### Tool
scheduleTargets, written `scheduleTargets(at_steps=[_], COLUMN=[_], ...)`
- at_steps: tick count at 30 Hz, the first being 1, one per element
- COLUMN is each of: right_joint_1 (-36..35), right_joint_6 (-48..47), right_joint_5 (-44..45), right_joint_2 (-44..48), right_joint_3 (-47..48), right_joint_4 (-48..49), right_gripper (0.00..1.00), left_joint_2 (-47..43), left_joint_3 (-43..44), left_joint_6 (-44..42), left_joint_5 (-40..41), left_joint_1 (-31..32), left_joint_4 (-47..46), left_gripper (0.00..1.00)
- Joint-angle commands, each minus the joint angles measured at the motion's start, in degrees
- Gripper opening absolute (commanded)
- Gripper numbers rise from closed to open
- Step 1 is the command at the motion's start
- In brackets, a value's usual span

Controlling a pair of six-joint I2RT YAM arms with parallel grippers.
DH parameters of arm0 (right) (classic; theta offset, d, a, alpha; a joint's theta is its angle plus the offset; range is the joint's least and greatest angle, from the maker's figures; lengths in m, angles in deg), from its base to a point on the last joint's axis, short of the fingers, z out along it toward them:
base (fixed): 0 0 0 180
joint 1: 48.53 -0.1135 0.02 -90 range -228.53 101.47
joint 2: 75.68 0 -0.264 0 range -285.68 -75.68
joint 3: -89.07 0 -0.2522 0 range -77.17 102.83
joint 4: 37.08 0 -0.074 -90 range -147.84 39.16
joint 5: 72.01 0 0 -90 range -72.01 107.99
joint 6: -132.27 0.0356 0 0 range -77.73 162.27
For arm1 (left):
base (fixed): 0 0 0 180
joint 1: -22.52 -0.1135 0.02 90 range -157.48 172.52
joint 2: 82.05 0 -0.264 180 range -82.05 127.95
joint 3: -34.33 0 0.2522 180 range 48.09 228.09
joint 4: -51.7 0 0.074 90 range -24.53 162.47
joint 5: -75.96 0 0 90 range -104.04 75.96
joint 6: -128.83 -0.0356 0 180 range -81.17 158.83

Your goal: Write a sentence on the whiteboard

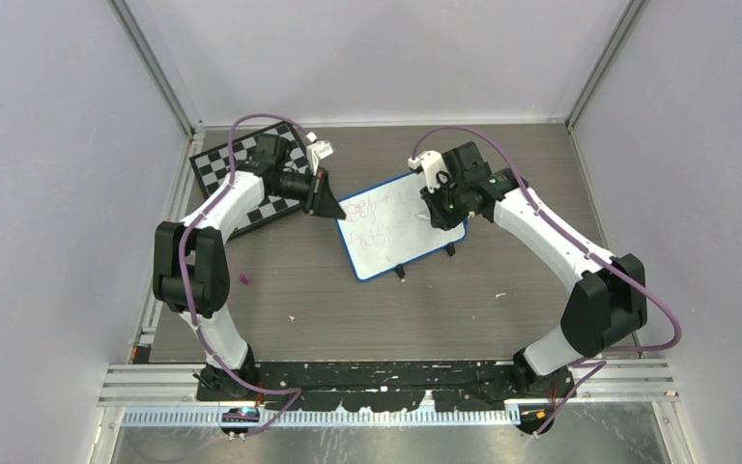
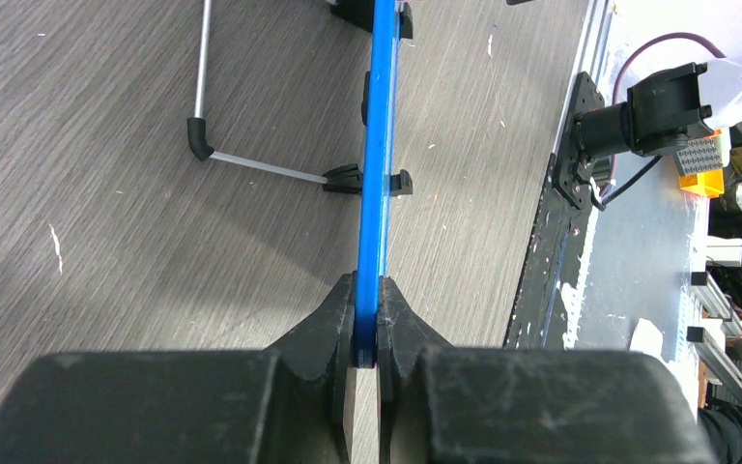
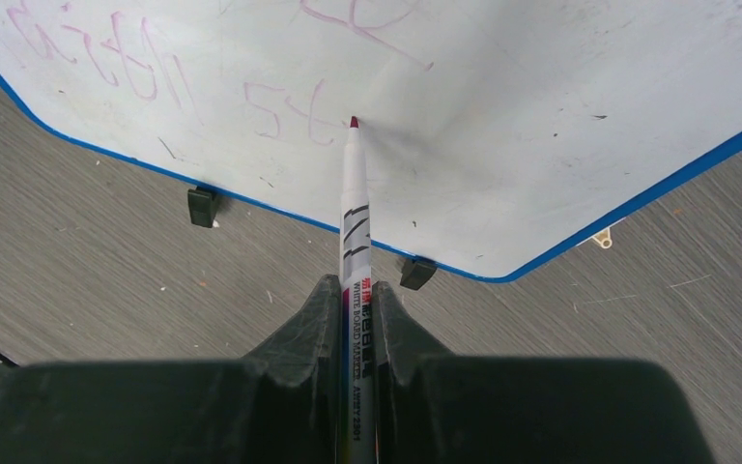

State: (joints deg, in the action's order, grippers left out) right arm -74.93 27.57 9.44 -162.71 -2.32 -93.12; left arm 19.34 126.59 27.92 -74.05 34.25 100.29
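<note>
The whiteboard (image 1: 401, 228), white with a thin blue frame and small black feet, lies tilted mid-table. The sentence (image 1: 382, 220) shows as faint reddish-pink scribble in two lines on its left half. My left gripper (image 1: 331, 206) is shut on the board's left edge; in the left wrist view the blue frame (image 2: 377, 164) runs edge-on between the fingers of the gripper (image 2: 367, 309). My right gripper (image 3: 356, 300) is shut on a white marker (image 3: 355, 203) whose red tip rests on the whiteboard (image 3: 502, 97) just right of the pink scribble (image 3: 290, 111).
A black-and-white chessboard (image 1: 242, 169) lies at the back left, partly under the left arm. A small pink scrap (image 1: 244, 279) sits on the table near the left arm. Grey walls enclose the table on three sides.
</note>
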Motion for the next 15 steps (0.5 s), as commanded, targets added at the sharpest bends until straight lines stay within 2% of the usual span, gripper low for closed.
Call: scheduleTargets(at_steps=[1,15], right_joint_1=[0.6,1.3], right_joint_6=[-0.9,-0.1], right_joint_5=[2.5,0.7], right_joint_2=[-0.5,1.4], right_joint_3=[1.7,-3.6], right_joint_4=[1.7,1.5], right_gripper=[0.00,0.00], left_joint_2=[0.5,0.8], left_joint_3=[0.7,0.7], left_joint_6=[-1.7,-1.7], left_joint_5=[2.6,2.5], left_joint_1=[0.7,0.7], left_joint_4=[0.7,0.7], left_gripper=[0.00,0.00])
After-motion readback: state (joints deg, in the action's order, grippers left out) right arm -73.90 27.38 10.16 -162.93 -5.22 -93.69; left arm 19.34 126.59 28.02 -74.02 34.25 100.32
